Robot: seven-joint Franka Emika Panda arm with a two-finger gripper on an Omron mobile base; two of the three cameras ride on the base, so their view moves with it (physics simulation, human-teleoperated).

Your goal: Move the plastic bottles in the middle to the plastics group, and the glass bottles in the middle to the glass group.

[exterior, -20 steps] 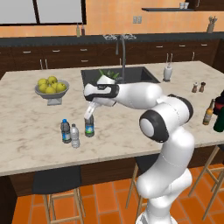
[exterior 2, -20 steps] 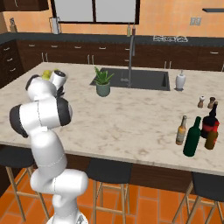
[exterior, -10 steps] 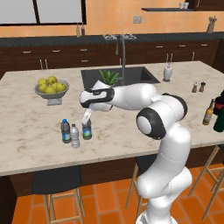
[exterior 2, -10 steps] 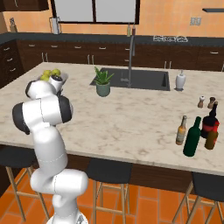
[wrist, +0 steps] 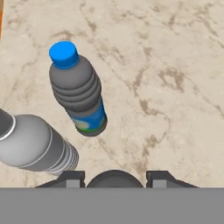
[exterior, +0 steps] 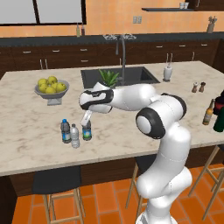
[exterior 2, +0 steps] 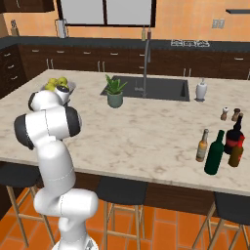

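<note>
Left base view puts the water bottle (exterior: 87, 131) at the near left of the tabletop (exterior: 131, 131): small, dark grey, with a blue label round its lower body. It is upright just right of the plastics pair, the darker blue-capped bottle (exterior: 65, 131) and the shorter pale bottle (exterior: 75, 136). All three make a tight row. I cannot tell whether its base touches the marble.

My fingers (exterior: 86, 118) come down on it from above, and my arm reaches in from the right. In the hand view my fingers (wrist: 72, 178) are partly closed, one tip on each side of a round dark top that sits between them, so I have hold of that bottle. Just beyond it the darker bottle shows a ribbed grey body and a blue cap, with the pale one standing left of it in that view.

Farther back on the left, a grey bowl (exterior: 52, 97) holds yellow-green fruit. A sink (exterior: 131, 76) is sunk in the far middle, with a potted plant (exterior 2: 115, 93) by it.

At the right end, well apart from my fingers, the amber bottle (exterior 2: 201, 145), the green bottle (exterior 2: 214, 154) and the black bottle with a red band (exterior 2: 235, 138) are clustered together.
</note>
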